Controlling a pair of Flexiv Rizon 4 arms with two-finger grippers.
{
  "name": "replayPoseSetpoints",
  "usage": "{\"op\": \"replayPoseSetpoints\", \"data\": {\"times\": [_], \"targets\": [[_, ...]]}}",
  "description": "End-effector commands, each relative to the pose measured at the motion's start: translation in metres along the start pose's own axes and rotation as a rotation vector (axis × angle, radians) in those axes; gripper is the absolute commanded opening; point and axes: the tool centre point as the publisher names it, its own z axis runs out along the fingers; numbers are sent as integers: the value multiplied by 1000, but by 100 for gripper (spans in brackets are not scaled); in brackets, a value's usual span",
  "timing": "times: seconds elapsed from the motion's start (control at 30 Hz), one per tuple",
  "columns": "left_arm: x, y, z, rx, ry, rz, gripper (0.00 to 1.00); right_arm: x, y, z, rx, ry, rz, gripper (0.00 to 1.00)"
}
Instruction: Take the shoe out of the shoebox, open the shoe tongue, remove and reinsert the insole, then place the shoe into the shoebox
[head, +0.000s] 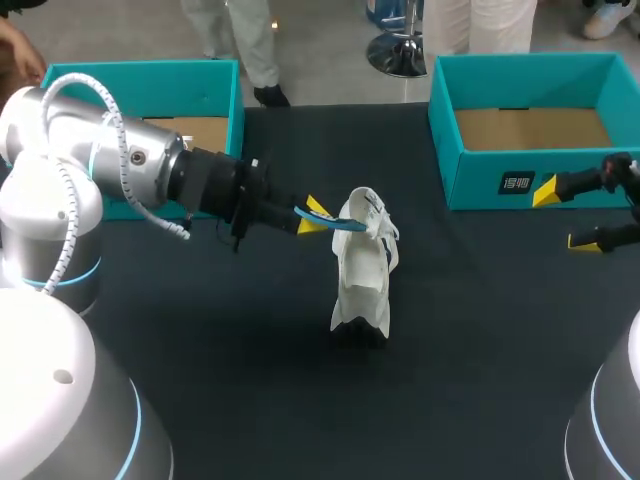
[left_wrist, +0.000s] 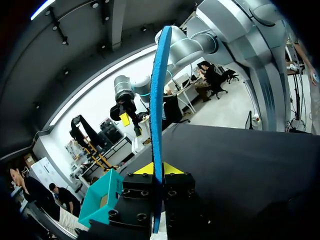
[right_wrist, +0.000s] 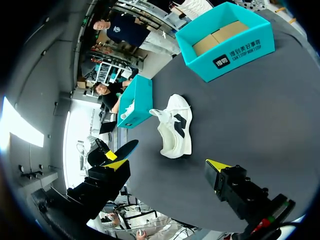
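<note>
Blue foam insole (head: 332, 222): out of the shoe, pinched at one end by the left pincer (head: 313, 213), whose yellow tips press on both of its faces. Its free end reaches toward the shoe's collar; whether they touch cannot be told. White shoe (head: 364, 268): on the dark bench (head: 480, 330), roughly midway between two teal shoeboxes, tongue apparently drawn out and mouth open. Right pincer (head: 572, 215): spread wide and holding nothing, just in front of the right-hand shoebox (head: 480, 180), well apart from the shoe. Left-hand shoebox (head: 140, 75): behind the left arm. Step in hand, as judged: removal done, reinsertion pending. The next move calls for steering the insole's free end into the mouth and sliding it toward the toe. The unsupported shoe would likely tip or skid, so steadying it with the right pincer seems advisable.
</note>
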Motion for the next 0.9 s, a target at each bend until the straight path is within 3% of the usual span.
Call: {"op": "replayPoseSetpoints", "data": {"times": [0.03,0.5,0.9], "targets": [[10,9,6,12,-6,24,0,0,-1,0,-2,-3,2,100],[35,65,16,15,67,37,0,0,-1,0,-2,-3,2,100],[35,67,16,22,53,31,0,0,-1,0,-2,-3,2,100]]}}
